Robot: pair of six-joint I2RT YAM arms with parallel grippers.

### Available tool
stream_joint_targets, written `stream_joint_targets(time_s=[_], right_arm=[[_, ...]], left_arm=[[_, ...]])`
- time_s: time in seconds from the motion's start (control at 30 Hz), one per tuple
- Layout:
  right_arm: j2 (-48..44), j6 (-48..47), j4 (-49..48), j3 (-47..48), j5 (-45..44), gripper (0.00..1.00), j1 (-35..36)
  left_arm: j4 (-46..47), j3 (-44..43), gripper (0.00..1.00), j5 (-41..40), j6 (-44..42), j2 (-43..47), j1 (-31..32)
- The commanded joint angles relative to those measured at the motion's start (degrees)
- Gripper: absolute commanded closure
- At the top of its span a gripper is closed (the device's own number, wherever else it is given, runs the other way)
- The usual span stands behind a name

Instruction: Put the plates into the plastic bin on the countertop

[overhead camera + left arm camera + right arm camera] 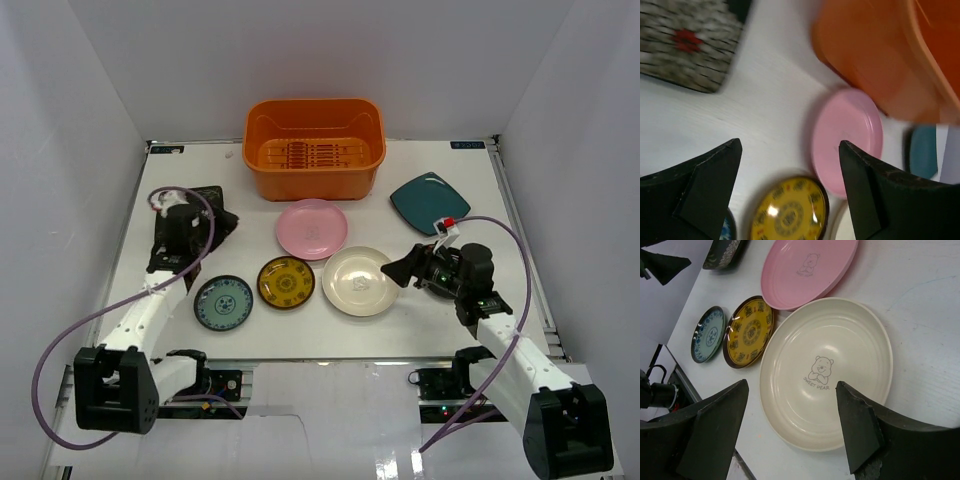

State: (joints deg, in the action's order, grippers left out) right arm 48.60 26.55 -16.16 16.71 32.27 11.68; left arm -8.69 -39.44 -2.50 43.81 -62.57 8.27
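Note:
The orange plastic bin (313,148) stands at the back of the white countertop (470,300), with no plate in it. In front lie a pink plate (311,228), cream plate (360,281), amber-patterned plate (286,282), small teal-patterned plate (223,302), teal square plate (430,202) and dark floral square plate (212,205). My left gripper (790,144) is open and empty, over the floral plate (685,42), facing the pink plate (847,135) and the bin (880,55). My right gripper (792,384) is open and empty, above the cream plate's (825,370) right edge.
White walls enclose the countertop on three sides. The amber plate (750,330) and small teal-patterned plate (709,332) lie beyond the cream plate in the right wrist view, the pink plate (805,270) beside it. Purple cables loop from both arms.

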Motion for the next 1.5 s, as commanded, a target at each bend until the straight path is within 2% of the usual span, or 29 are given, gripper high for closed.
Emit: stream_joint_targets(time_s=[0.0, 0.03, 0.23, 0.5, 0.6, 0.73, 0.77, 0.83, 0.87, 0.9, 0.93, 1.1, 1.23, 1.37, 1.47], right_arm=[[-1.66, -0.79, -3.53, -0.36, 2.27, 0.23, 0.88], [-2.97, -0.88, -3.70, -0.71, 1.92, 0.23, 1.06], [-5.09, -1.06, -2.73, -1.33, 1.57, 0.24, 2.03], [-5.53, -1.67, -2.12, -1.77, 1.21, 0.25, 4.66], [-5.18, -2.11, -1.68, -1.50, 0.95, 0.25, 5.72], [-4.13, -2.46, -1.24, -1.24, 0.60, 0.25, 6.51], [-4.04, -2.55, -0.98, -0.98, 0.34, 0.25, 6.86], [-3.86, -2.64, -0.71, -0.63, -0.19, 0.25, 7.21], [-3.60, -2.64, -0.54, -0.45, -0.54, 0.25, 7.30], [-3.08, -2.81, -0.10, 0.33, -0.63, 0.25, 7.56], [-2.90, -2.81, 0.25, 0.86, -0.72, 0.25, 7.65], [-1.06, -1.94, 1.30, 3.76, -1.42, 0.26, 9.67], [2.36, -0.97, 2.01, 8.24, -3.09, 0.25, 11.87], [5.71, -0.35, 3.50, 14.65, -4.23, 0.19, 15.38], [7.03, 0.43, 3.42, 17.03, -4.06, 0.18, 16.61]], left_arm=[[3.94, 2.87, 0.12, 2.41, 8.03, -1.93, -11.05], [4.73, 3.23, 0.13, 3.81, 8.74, -3.08, -14.74], [6.31, 4.46, 0.16, 3.38, 10.50, -12.03, -21.79], [12.46, 2.88, 0.18, 2.41, 11.91, -22.94, -26.99], [14.92, 1.12, 0.23, 2.41, 11.65, -27.25, -27.26], [19.93, 0.86, 0.44, 4.78, 10.86, -31.38, -27.70], [20.37, 1.12, 0.56, 5.22, 11.03, -32.00, -27.78], [21.95, 1.82, 0.70, 5.31, 11.64, -32.97, -27.96], [22.74, 2.61, 0.87, 5.40, 11.65, -32.97, -28.13], [23.79, 2.88, 0.96, 5.40, 11.56, -32.54, -28.31], [23.98, 3.14, 1.00, 5.14, 11.47, -32.10, -28.22], [24.33, 4.11, 1.00, 4.17, 11.21, -23.24, -28.58], [24.51, 4.55, 1.00, 7.33, 12.61, -11.55, -28.49], [23.98, 4.37, 1.00, 8.39, 13.40, 5.12, -28.49], [21.44, -0.09, 1.00, 10.40, 14.02, 9.47, -28.49]])
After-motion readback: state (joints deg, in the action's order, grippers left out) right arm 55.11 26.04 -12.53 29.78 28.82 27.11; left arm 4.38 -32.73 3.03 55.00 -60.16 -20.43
